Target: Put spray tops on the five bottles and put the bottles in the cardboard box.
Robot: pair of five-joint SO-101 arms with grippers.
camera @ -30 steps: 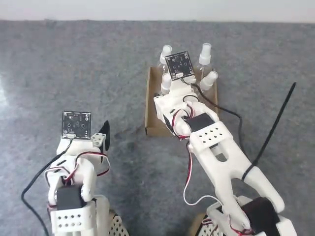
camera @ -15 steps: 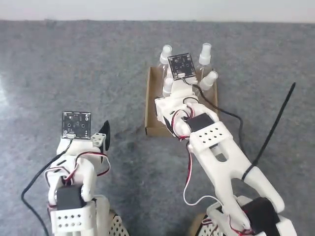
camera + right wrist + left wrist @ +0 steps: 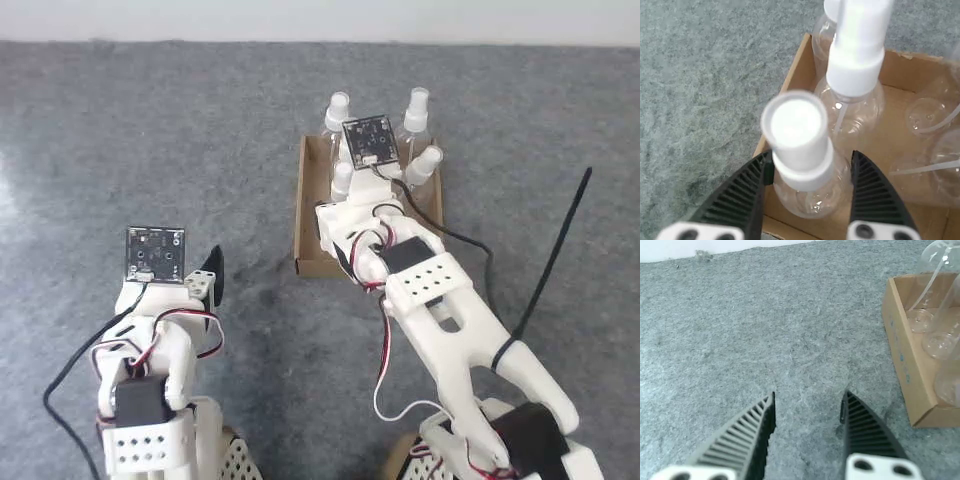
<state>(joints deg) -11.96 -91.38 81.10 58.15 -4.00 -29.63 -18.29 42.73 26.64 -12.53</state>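
One capped bottle (image 3: 800,165) has shifted slightly inside the box (image 3: 310,235), the right gripper (image 3: 811,155) with jaws apart around it, boxing seemingly nearly done

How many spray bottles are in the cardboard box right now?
5 bottles. Three line the left wall of the cardboard box in the high view: nearest bottle, middle bottle, far bottle. Two on the right: front-right bottle, back-right bottle.

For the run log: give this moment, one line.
right arm: over spray bottle standing in cardboard box | left jaws: open above carpet
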